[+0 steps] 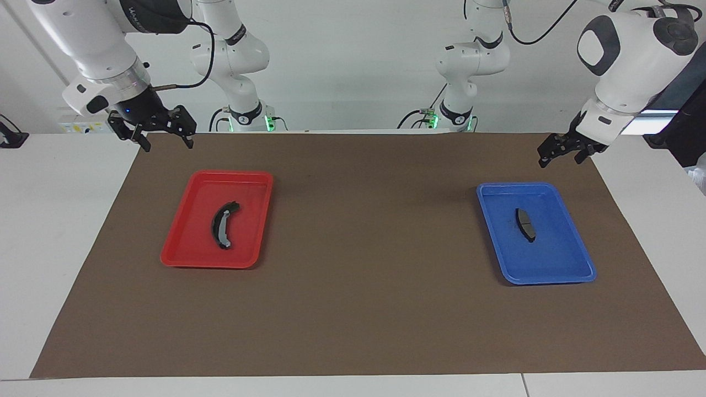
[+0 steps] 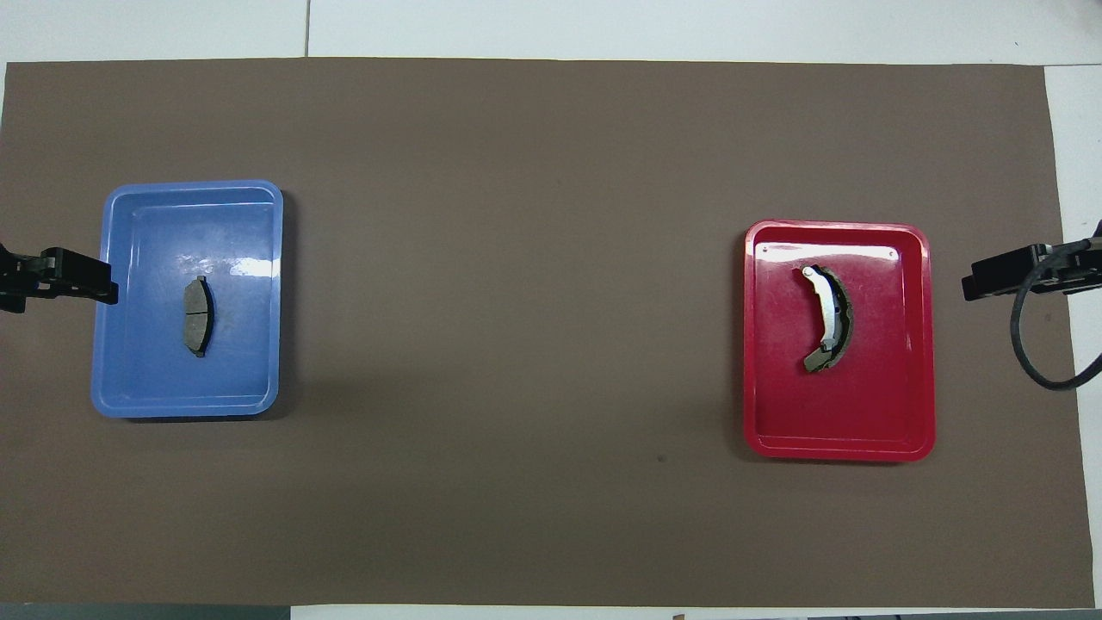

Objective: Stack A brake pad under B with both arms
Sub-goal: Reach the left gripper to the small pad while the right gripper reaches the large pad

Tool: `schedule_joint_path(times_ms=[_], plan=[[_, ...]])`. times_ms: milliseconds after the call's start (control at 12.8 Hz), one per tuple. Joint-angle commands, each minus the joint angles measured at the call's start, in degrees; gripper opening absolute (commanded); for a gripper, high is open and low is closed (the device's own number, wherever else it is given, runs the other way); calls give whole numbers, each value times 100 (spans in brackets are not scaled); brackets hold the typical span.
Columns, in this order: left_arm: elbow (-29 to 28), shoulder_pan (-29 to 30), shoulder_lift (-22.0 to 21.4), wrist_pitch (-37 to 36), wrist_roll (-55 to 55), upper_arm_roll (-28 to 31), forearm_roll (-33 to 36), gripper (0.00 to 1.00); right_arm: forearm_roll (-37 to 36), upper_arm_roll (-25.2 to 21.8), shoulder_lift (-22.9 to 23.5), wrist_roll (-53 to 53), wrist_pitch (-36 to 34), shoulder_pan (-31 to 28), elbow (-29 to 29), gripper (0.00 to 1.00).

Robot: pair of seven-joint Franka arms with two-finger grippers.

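The A brake pad point(image 1: 525, 224) lies in the blue tray point(image 1: 573, 275), right of frame, below the left gripper point(image 1: 558, 156) – jaws spread, empty. B point(image 1: 222, 225) lies in the red tray point(image 1: 182, 256), below the right gripper point(image 1: 165, 142) at upper left – also spread, empty.

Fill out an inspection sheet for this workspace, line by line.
Surface: brown mat on a white table.
Job's things: short brake pad lies in the blue tray; long curved brake pad lies in the red tray. Not stacked.
Clutter: nothing seen.
Grippers: left gripper up over the mat's edge by the blue tray, right gripper up by the red tray; both open, empty.
Cables: black cable loops from the right arm.
Surroundings: white wall.
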Motion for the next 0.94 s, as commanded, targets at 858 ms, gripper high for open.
schedule_joint_path(times_ms=[858], plan=[[-1898,-1,347,2851,470,11,90,98,41,40,-365,-72,588,-8,-825,100]])
